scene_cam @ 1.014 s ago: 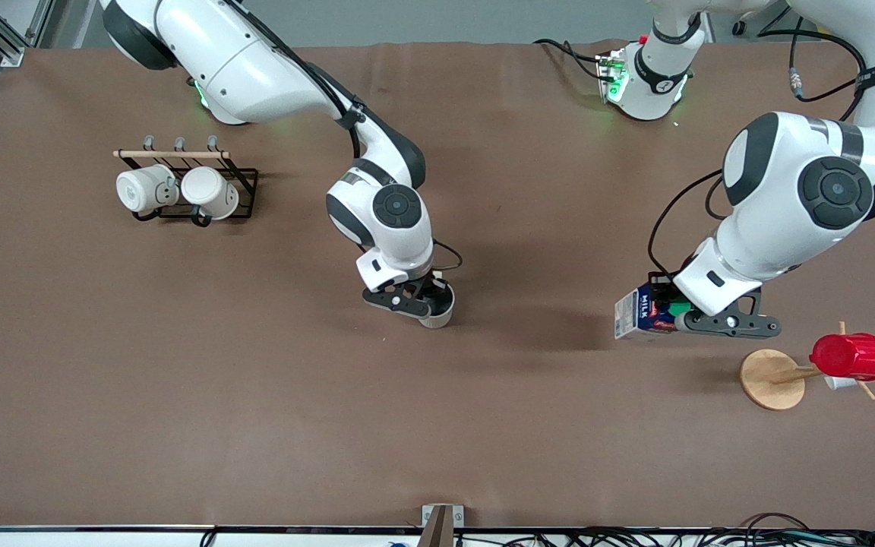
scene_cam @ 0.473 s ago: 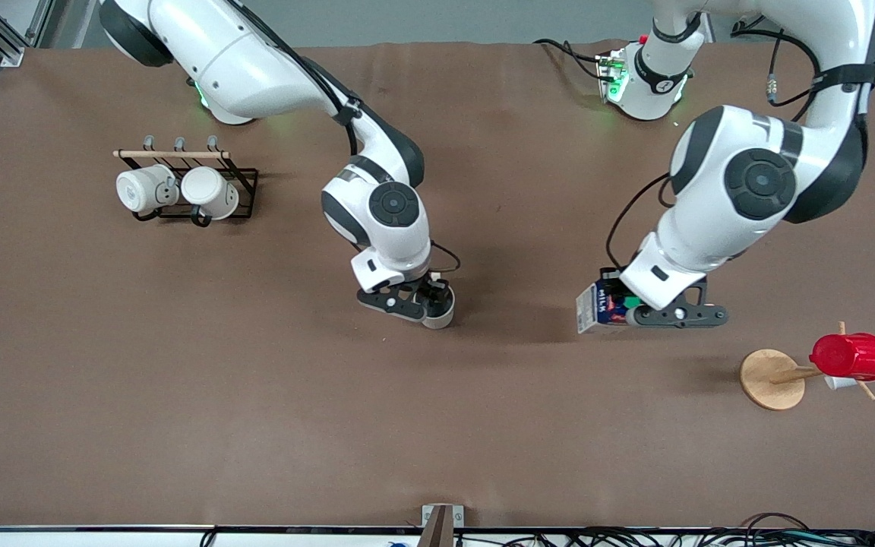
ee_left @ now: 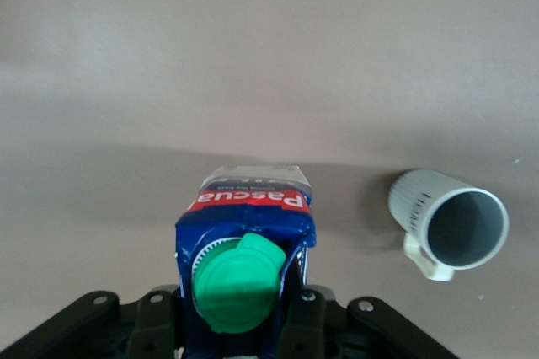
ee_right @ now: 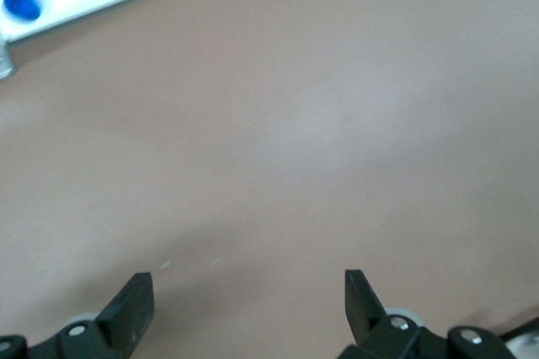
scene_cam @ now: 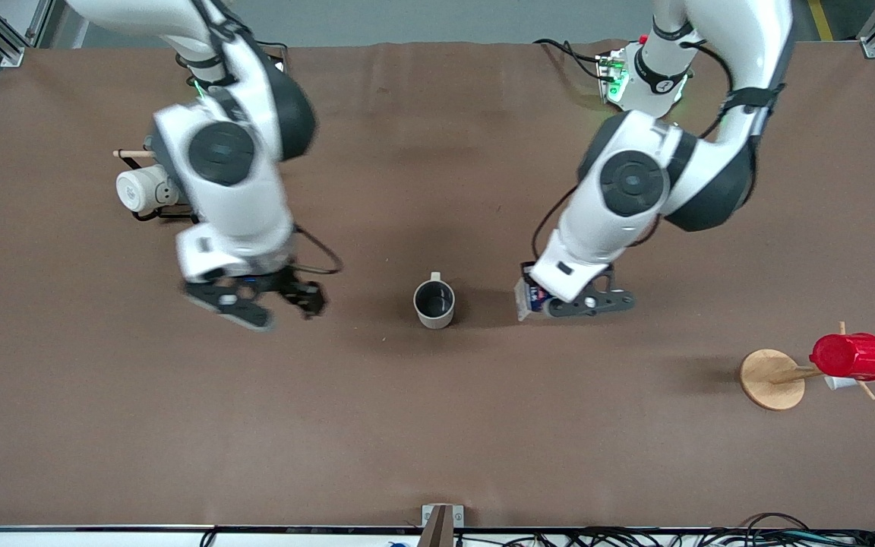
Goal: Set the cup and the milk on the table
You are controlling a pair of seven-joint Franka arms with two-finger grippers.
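The cup (scene_cam: 434, 303) stands upright on the brown table (scene_cam: 437, 425) near its middle, dark inside showing, handle toward the robots' bases. It also shows in the left wrist view (ee_left: 449, 222). My left gripper (scene_cam: 551, 304) is shut on the milk (scene_cam: 525, 298), holding it just beside the cup toward the left arm's end. In the left wrist view the milk (ee_left: 244, 245) shows its green cap and red label between my fingers (ee_left: 307, 313). My right gripper (scene_cam: 274, 300) is open and empty, raised over bare table toward the right arm's end from the cup; its fingers (ee_right: 358, 296) show wide apart.
A black rack with a white mug (scene_cam: 137, 188) stands toward the right arm's end, partly hidden by the right arm. A wooden stand (scene_cam: 768, 378) bearing a red cup (scene_cam: 851, 356) is at the left arm's end.
My right gripper let go of the cup, opened and moved up and away toward the right arm's end. My left gripper carried the milk toward the cup.
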